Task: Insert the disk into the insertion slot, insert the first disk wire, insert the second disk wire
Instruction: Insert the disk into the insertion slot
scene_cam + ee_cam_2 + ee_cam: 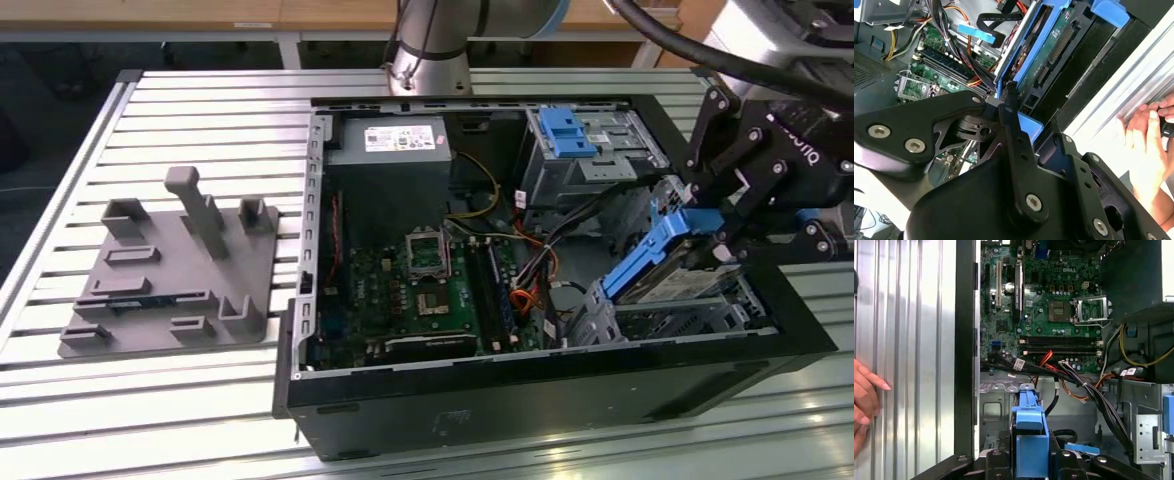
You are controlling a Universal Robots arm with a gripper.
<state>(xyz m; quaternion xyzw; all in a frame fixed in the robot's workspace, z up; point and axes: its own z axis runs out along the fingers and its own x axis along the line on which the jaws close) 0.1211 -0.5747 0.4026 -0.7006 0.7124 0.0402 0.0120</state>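
Observation:
The disk [663, 262], silver in a bright blue carrier, hangs steeply tilted at the exterior view's right, inside the open computer case [534, 395]. Its lower end dips into the insertion slot [674, 322], a low grey perforated cage at the case's near right corner. My gripper [717, 215] is shut on the disk's upper end. In the first wrist view the blue carrier [1029, 426] sits between my black fingers [997, 462] above the slot's grey floor [996, 407]. The second wrist view shows the disk's edge and connector [1050, 52] beyond my gripper [1029, 126].
A taller grey bay with a blue latch [571, 135] stands behind the slot. Black, orange and yellow wires [534, 268] cross between motherboard [414, 290] and cage. A person's hand [864, 395] rests on the slatted table beside the case. A grey fixture board [167, 275] lies at the exterior view's left.

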